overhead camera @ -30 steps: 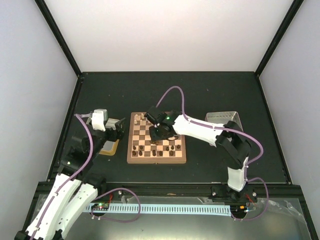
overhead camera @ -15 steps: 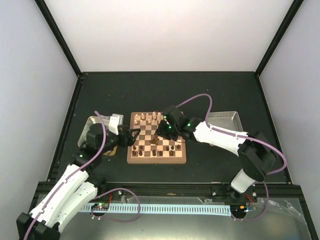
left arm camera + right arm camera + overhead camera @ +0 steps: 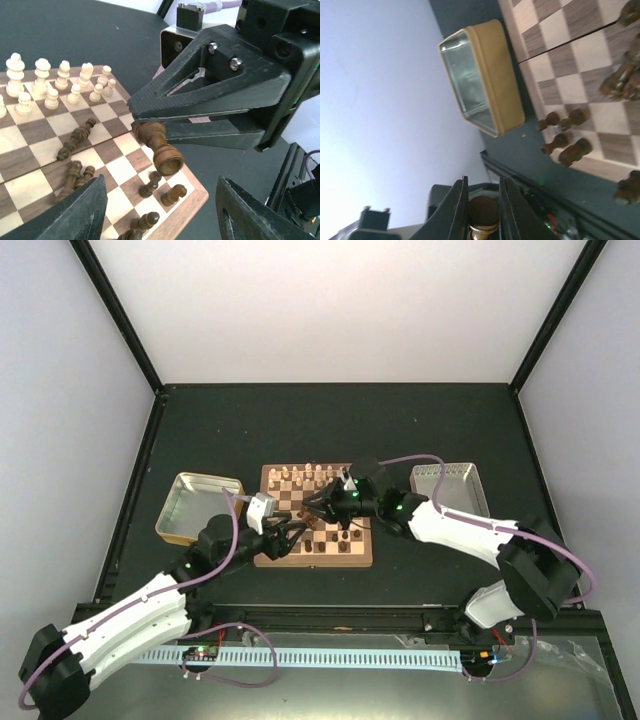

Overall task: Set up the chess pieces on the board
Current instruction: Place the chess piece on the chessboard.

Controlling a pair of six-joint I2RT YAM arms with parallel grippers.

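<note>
Brown chessman (image 3: pixel 159 145), long axis tilted, base down

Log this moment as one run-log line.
right claw: shut on dark piece, tilted, above board | left claw: open, empty, over board's near-left part | cream pieces: upright at far edge | other dark pieces: some toppled
</note>
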